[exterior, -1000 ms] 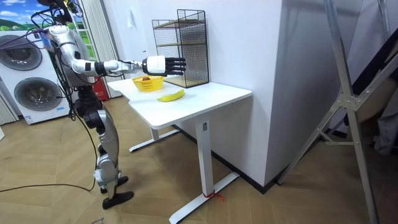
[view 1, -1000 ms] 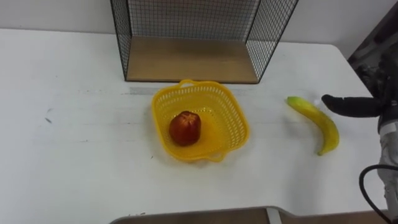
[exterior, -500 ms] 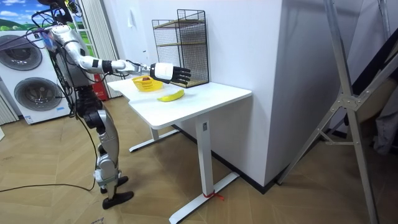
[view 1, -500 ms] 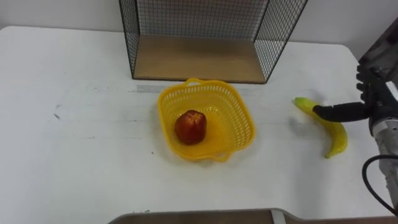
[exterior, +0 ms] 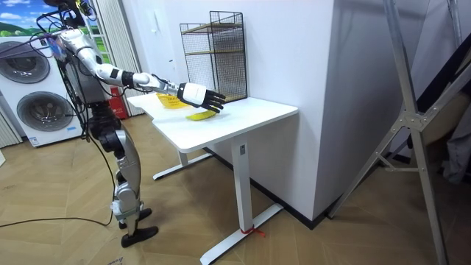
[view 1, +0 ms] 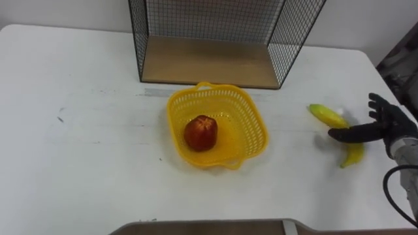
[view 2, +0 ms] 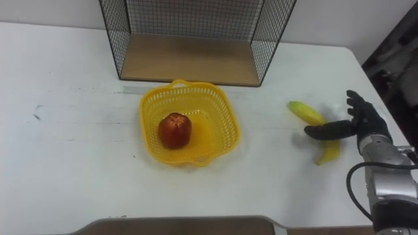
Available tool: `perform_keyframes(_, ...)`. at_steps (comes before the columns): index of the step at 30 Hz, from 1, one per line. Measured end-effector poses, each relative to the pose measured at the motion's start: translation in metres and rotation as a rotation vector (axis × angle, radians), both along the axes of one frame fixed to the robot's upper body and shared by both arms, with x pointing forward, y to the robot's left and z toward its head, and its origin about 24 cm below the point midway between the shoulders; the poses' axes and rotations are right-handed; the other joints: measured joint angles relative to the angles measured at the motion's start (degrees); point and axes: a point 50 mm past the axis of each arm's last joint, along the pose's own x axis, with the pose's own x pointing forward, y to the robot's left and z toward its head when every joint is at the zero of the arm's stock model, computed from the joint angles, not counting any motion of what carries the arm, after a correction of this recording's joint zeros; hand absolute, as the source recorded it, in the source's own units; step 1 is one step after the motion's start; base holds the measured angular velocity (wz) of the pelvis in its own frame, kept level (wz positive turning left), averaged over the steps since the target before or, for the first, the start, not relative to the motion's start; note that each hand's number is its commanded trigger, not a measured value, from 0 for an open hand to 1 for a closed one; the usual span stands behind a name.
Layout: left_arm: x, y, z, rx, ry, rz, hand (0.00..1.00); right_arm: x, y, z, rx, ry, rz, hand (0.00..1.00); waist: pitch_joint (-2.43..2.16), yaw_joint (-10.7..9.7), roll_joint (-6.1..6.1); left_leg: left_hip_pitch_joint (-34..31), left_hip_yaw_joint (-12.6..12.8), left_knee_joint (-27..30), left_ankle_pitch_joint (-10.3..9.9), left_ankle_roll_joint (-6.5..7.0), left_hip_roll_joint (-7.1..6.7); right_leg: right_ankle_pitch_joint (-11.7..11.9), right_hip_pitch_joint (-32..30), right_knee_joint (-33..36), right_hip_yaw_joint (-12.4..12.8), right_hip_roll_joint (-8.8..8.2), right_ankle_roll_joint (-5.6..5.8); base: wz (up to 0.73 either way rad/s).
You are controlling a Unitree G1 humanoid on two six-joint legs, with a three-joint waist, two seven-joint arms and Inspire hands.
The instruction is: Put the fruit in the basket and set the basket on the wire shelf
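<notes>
Banana [view 1: 326,115] lies beneath the thumb of the right hand [view 1: 390,123], fingers spread wide.

A staged household room, most likely a test lab, part laundry corner and part workspace. Front-loading washing machines [exterior: 33,110] stand at the room view's far left, with a bright landscape picture [exterior: 18,26] above them. The floor [exterior: 294,235] is wood plank. A white desk [exterior: 250,118] on slim legs carries a wire shelf [exterior: 217,51] at its far edge. At the right, bare metal framing [exterior: 412,110] rises beside a plain white partition [exterior: 353,88].
</notes>
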Motion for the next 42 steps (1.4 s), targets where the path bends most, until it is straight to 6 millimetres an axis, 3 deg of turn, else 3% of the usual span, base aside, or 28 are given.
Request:
perform_keyframes(4,0.0,0.001,0.0,0.003,-0.004,0.009,0.0,-0.003,-0.003,-0.004,-0.025,0.047,0.017,0.0,0.18,-0.05,0.48,0.47,-0.31,0.01,0.0,0.0,-0.05,0.0,0.62,-0.03,-0.47,-0.04,0.0,0.04)
perform_keyframes(6,0.0,0.001,0.0,0.003,-0.004,0.009,0.0,-0.005,-0.006,-0.005,-0.038,0.07,0.026,0.0,-0.01,-0.04,0.91,0.51,-0.38,0.03,0.0,0.0,-0.05,0.0,0.71,-0.03,-0.55,-0.04,0.0,0.0)
perform_keyframes(12,0.001,0.001,0.0,0.004,-0.006,0.008,0.0,-0.005,-0.006,-0.006,-0.069,0.106,0.06,0.0,0.05,0.06,1.6,0.52,-0.45,0.01,0.03,-0.04,0.0,0.0,0.7,-0.01,-0.69,-0.01,-0.01,0.0)
perform_keyframes(18,0.005,0.002,0.001,0.005,-0.018,0.005,0.0,-0.008,-0.008,-0.01,-0.115,0.149,0.075,0.0,0.08,1.25,1.2,0.86,-0.43,0.0,0.03,-0.05,-0.01,0.0,0.63,-0.04,-0.66,-0.02,-0.01,0.0)
perform_keyframes(21,0.005,0.002,0.001,0.004,-0.017,0.006,0.0,-0.009,-0.007,-0.014,-0.129,0.18,0.086,0.0,-0.19,1.59,0.77,1.02,-0.51,-0.05,0.03,-0.05,0.0,0.0,0.77,-0.01,-0.77,-0.01,-0.01,0.0)
perform_keyframes(26,0.006,0.001,0.0,0.002,-0.019,0.006,0.0,-0.008,-0.006,-0.017,-0.147,0.218,0.105,0.0,-0.23,1.88,0.52,1.26,-0.55,-0.05,0.03,-0.05,0.0,0.0,1.0,0.07,-1.25,-0.07,-0.01,0.0)
perform_keyframes(29,0.006,0.002,0.0,0.002,-0.019,0.006,0.0,-0.009,-0.007,-0.017,-0.176,0.237,0.116,0.0,-0.04,2.26,0.77,1.17,-0.6,-0.02,0.02,-0.06,0.01,0.01,1.0,0.08,-1.69,-0.06,-0.01,0.0)
perform_keyframes(34,0.004,0.002,0.0,0.004,-0.002,0.005,0.0,-0.009,-0.007,-0.017,-0.219,0.259,0.128,0.0,-0.13,2.73,0.55,0.66,-1.4,0.07,0.02,-0.06,-0.05,0.02,1.38,0.1,-3.0,-0.07,-0.03,0.07)
perform_keyframes(42,0.005,0.003,-0.001,0.005,0.032,-0.015,0.0,-0.007,-0.005,-0.017,-0.317,0.311,0.189,0.0,-0.1,3.65,0.1,1.15,-1.81,0.17,0.07,-0.11,-0.11,0.06,1.43,0.06,-2.91,0.0,-0.08,0.01)
